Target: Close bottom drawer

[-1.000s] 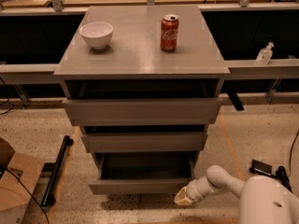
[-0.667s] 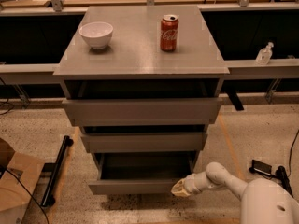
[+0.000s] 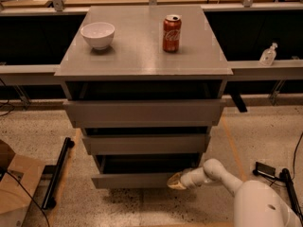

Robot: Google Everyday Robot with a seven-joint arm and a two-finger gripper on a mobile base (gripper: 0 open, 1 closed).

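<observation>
The bottom drawer (image 3: 132, 179) is the narrowest of three grey drawers in the cabinet (image 3: 144, 60). It stands pulled out, its plain flat front facing me near the floor. My gripper (image 3: 174, 181) is low at the right end of that drawer front, touching or very near it. My white arm (image 3: 222, 174) reaches in from the lower right. The middle drawer (image 3: 146, 144) and the widest top drawer (image 3: 144, 112) above it also stand out a little.
A white bowl (image 3: 98, 34) and a red soda can (image 3: 172, 33) stand on the cabinet top. A cardboard box (image 3: 14, 188) and a black bar (image 3: 57, 171) lie on the floor at left. A bottle (image 3: 268, 55) sits on the right ledge. Cables lie at right.
My gripper has moved in toward the cabinet, at the right end of the bottom drawer's front. The drawer has been pushed partly shut.
</observation>
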